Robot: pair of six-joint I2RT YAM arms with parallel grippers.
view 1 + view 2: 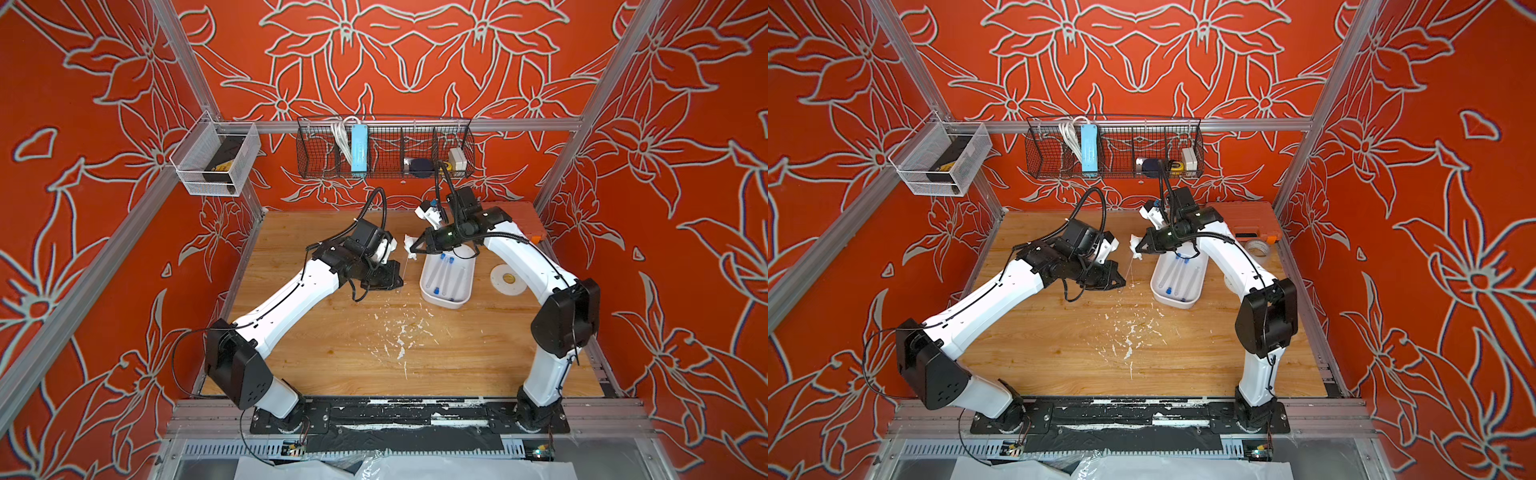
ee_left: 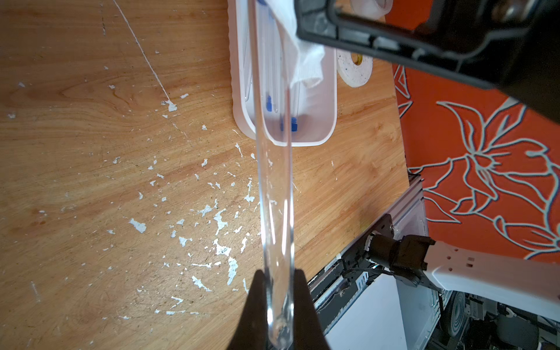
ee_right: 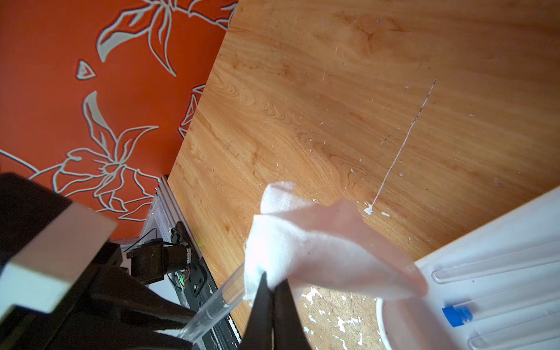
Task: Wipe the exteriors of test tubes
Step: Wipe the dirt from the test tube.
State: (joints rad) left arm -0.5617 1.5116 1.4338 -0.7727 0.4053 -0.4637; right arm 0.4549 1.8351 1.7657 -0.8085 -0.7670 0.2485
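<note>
Reaching toward each other, left fingers (image 2: 260, 303) pinch a test tube (image 2: 275, 197), right fingers (image 3: 266, 306) clamp tissue (image 3: 303, 242) at its tip.

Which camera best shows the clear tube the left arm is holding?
The left wrist view: the held test tube runs nearly the whole picture, from the left gripper shut on its end. The right wrist view shows only a short stretch, its end behind the white tissue. Both top views show a faint sliver at best.
</note>
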